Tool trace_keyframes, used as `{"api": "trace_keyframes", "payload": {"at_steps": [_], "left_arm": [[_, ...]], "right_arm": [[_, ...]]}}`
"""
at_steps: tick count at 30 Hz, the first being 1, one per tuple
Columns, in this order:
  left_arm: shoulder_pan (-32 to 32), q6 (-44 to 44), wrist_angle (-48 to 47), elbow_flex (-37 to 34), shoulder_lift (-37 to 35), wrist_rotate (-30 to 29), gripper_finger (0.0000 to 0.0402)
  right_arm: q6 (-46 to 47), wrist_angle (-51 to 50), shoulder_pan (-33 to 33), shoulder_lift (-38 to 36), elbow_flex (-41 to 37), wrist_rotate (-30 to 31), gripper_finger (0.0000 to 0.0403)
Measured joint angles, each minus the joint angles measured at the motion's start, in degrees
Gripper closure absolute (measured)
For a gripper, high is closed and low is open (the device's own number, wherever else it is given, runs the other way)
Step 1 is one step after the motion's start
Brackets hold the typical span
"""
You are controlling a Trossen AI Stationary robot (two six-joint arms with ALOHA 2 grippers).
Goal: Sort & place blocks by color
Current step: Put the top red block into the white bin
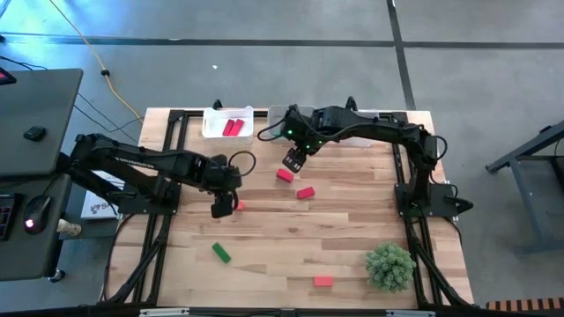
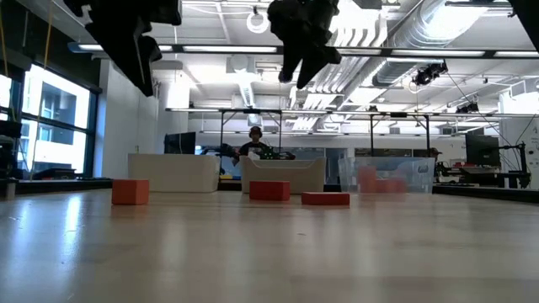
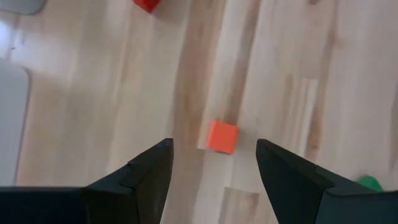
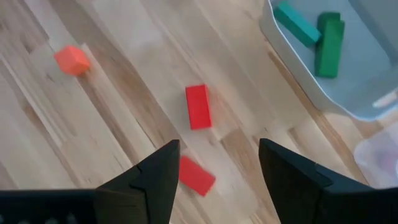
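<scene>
My left gripper (image 1: 222,206) hangs open above the table, just left of a small orange cube (image 1: 239,205); in its wrist view the cube (image 3: 222,136) lies flat on the wood between and beyond the two fingers. My right gripper (image 1: 293,161) is open and raised over two red bars (image 1: 284,174) (image 1: 305,192), which the right wrist view shows lying flat (image 4: 198,106) (image 4: 196,176). A green bar (image 1: 220,253) and a red block (image 1: 322,282) lie nearer the table's near edge. Red blocks (image 1: 232,128) sit in the white bin (image 1: 211,123), green bars (image 4: 317,37) in the grey bin.
Three bins (image 1: 211,123) (image 1: 280,113) stand side by side at the far edge. A bushy green plant (image 1: 389,266) stands at the near right corner. Bare wood lies between the scattered blocks. In the low view a person (image 2: 255,143) shows far behind the table.
</scene>
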Motion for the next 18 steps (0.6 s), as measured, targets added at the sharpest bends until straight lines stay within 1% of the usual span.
{"api": "trace_keyframes", "payload": {"at_steps": [8, 18], "left_arm": [[-4.6, -2.6, 0.0, 0.0, 0.0, 0.0, 0.0181], [-5.9, -4.6, 0.0, 0.0, 0.0, -0.2, 0.0181]], "right_arm": [[-1.0, 2.9, 0.2, 4.0, 0.0, 0.3, 0.0194], [-1.0, 3.1, 0.2, 10.3, 0.0, -0.8, 0.0194]]}}
